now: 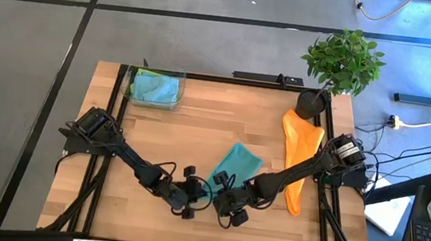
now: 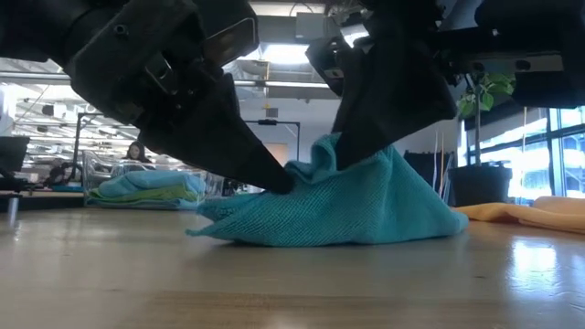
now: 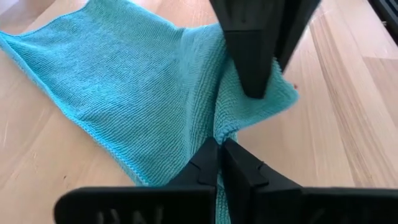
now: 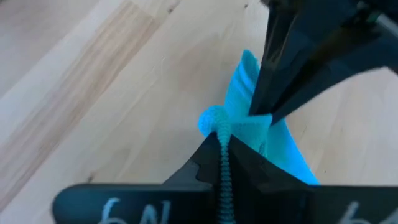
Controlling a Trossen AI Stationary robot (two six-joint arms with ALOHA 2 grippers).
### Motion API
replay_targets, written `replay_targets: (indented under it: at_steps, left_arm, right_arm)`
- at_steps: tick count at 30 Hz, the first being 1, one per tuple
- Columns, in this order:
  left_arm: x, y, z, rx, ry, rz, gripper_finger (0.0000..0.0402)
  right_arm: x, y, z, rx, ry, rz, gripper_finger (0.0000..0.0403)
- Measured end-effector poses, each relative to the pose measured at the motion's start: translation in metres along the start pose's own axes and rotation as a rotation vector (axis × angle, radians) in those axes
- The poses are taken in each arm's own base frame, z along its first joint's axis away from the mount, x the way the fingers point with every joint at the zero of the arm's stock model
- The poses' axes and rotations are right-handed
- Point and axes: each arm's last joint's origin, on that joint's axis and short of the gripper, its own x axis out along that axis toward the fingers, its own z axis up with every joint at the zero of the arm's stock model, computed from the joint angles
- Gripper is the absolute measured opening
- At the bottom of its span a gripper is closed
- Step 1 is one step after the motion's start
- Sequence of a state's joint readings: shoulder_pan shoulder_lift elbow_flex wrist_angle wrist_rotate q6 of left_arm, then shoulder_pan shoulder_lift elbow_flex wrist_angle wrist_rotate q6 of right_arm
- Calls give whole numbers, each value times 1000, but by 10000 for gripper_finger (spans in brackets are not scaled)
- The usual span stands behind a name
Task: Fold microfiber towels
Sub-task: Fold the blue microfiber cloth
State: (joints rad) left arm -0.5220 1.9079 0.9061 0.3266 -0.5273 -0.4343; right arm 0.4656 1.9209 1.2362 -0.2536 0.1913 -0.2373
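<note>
A teal microfiber towel point(image 1: 236, 164) lies near the middle of the wooden table point(image 1: 199, 127), with its near end bunched up and its far part flat on the wood. My left gripper point(image 1: 200, 189) and my right gripper point(image 1: 220, 187) meet at that near end, both shut on the cloth and close together. In the low view the left gripper point(image 2: 279, 180) comes in from the left and the right gripper point(image 2: 358, 151) from above. An orange towel point(image 1: 301, 149) lies flat near the right edge. My left gripper pinches a gathered bit of the teal towel's near edge point(image 3: 222, 134) between its two fingers. It comes slanting down from the table's left. The cloth there is puckered just above the wood, and the rest lies spread on the table. My right gripper pinches the towel's hemmed edge point(image 4: 222, 134) between its two fingers, the hem running down between them. It comes steeply from above. The cloth rises into a small peak point(image 2: 334, 151) at the fingers and slopes down slack onto the table.
A clear bin point(image 1: 155, 88) at the far left holds light blue and green towels. A potted plant point(image 1: 340, 63) stands at the far right corner. Bare wood lies left of and beyond the teal towel.
</note>
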Motion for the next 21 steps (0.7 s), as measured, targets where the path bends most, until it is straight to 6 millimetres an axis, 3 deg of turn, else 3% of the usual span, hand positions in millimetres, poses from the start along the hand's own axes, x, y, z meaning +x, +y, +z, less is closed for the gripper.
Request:
replay_targets:
  at_steps: [8,18,21]
  left_arm:
    - [-1,-2,0,21,7,-22,1]
    - [-16,-36,13,238,36,-113,0]
    - [-20,-43,15,269,66,-108,0]
  right_arm:
    - [-13,-3,-2,64,115,-4,49]
    - [-43,3,2,172,324,147,109]
    - [-46,5,-5,178,411,88,110]
